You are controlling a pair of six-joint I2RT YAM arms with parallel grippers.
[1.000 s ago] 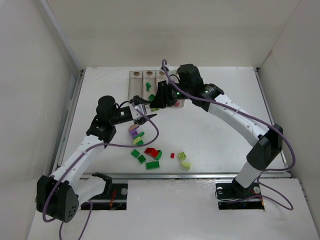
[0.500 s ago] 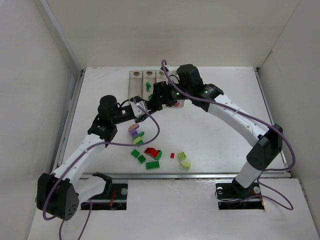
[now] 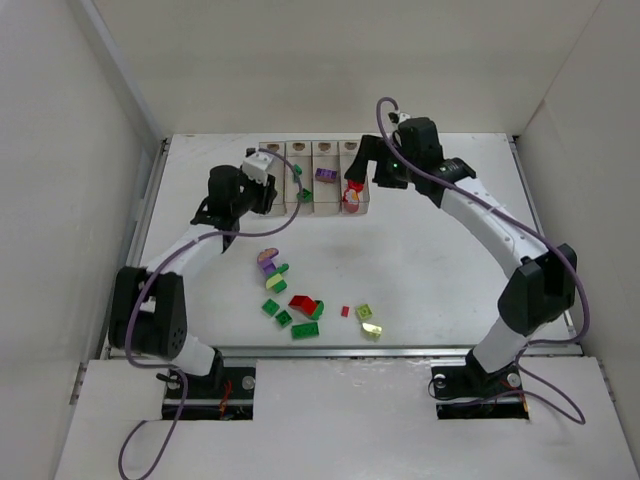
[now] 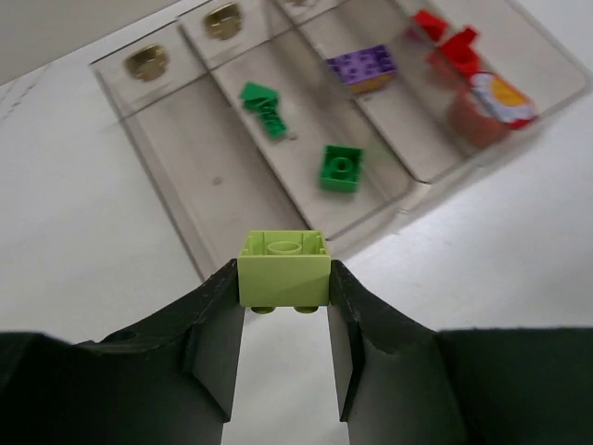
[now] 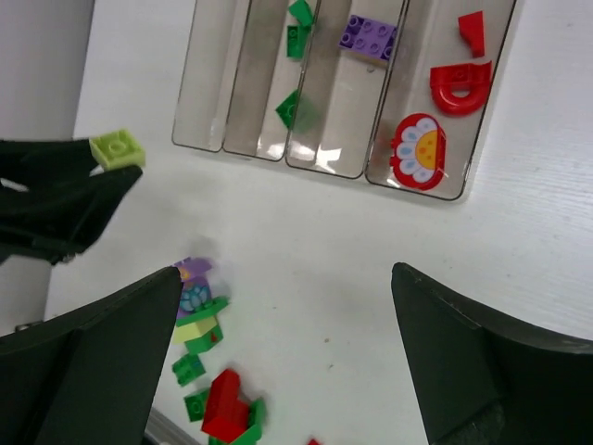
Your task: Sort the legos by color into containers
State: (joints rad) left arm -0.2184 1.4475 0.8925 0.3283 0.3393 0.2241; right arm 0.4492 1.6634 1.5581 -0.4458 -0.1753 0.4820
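In the left wrist view my left gripper is shut on a yellow-green lego, held just in front of the near left corner of the containers. From above, the left gripper is at the row's left end. The containers are four clear boxes. The first shows nothing inside, the second has dark green legos, the third a purple one, and the fourth red ones. My right gripper is open and holds nothing. It hangs high over the table by the row's right end.
Loose legos in green, red, purple and yellow-green lie scattered near the table's front middle. A few more lie to their right. White walls close in the table on both sides and at the back.
The left gripper shut on the yellow-green lego and carried it up and left to the containers. The right gripper opened and drew back to the right, away from over the boxes.
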